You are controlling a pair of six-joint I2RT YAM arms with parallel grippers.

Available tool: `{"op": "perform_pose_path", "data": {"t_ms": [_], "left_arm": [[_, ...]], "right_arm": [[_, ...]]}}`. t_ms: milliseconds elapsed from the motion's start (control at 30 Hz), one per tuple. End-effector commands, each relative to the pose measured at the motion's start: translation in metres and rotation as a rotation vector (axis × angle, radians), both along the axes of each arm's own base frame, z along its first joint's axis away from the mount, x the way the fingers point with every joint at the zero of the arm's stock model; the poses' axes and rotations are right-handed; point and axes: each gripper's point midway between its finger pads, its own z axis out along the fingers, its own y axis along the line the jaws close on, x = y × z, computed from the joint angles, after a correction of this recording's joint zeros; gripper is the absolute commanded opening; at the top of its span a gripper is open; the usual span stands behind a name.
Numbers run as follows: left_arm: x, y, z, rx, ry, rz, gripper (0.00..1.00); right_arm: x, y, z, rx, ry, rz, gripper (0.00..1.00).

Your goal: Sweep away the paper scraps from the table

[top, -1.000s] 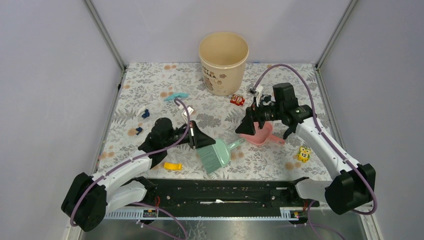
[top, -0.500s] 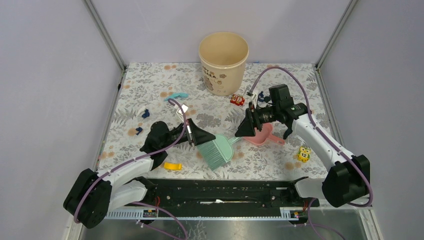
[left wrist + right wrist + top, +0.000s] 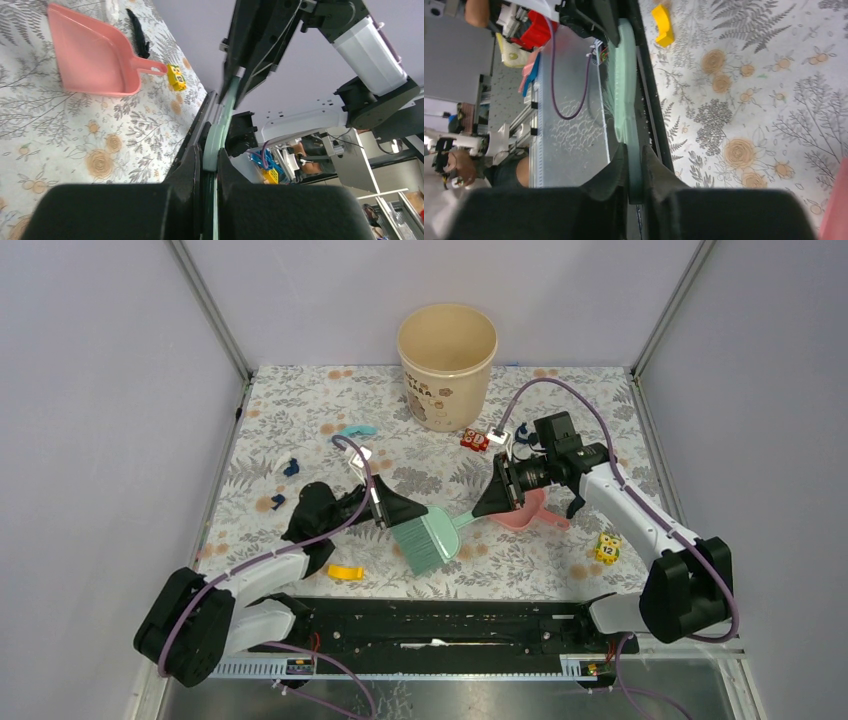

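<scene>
A mint-green hand brush (image 3: 428,540) hangs over the table (image 3: 300,410) between my two grippers. My left gripper (image 3: 398,510) is shut on its head end (image 3: 216,135). My right gripper (image 3: 490,502) is shut on the tip of its handle (image 3: 634,165). In the wrist views the left gripper (image 3: 210,152) and the right gripper (image 3: 634,150) both press on the green plastic. Paper scraps lie at the left: two dark blue bits (image 3: 291,468) (image 3: 277,501) and a light-blue strip (image 3: 352,430). The pink dustpan (image 3: 527,517) lies under the right gripper.
A beige bucket (image 3: 447,350) stands at the back. A red cube (image 3: 475,440) sits near it, and a yellow cube (image 3: 607,547) lies right of the dustpan. A flat yellow piece (image 3: 345,572) lies near the front edge. Grey walls close in both sides.
My right gripper has shut on the brush handle. The left arm has moved the brush only a little, and the right arm has drawn slightly back.
</scene>
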Motion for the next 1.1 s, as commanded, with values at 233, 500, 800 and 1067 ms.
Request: {"op": "perform_pose_path", "data": {"t_ms": [233, 500, 800, 1067], "left_arm": [[0.005, -0.004, 0.023, 0.225, -0.227, -0.031, 0.59], [-0.017, -0.015, -0.01, 0.436, -0.412, -0.209, 0.64], [-0.044, -0.027, -0.009, 0.307, -0.391, -0.359, 0.46], [-0.06, -0.029, -0.02, 0.295, -0.344, -0.439, 0.3]], "right_arm": [[-0.017, -0.011, 0.014, -0.043, -0.105, 0.155, 0.0], [-0.041, -0.018, 0.027, -0.06, -0.09, 0.302, 0.0], [-0.044, -0.008, 0.03, -0.054, -0.096, 0.321, 0.0], [-0.03, 0.0, 0.034, -0.051, -0.105, 0.275, 0.0]]}}
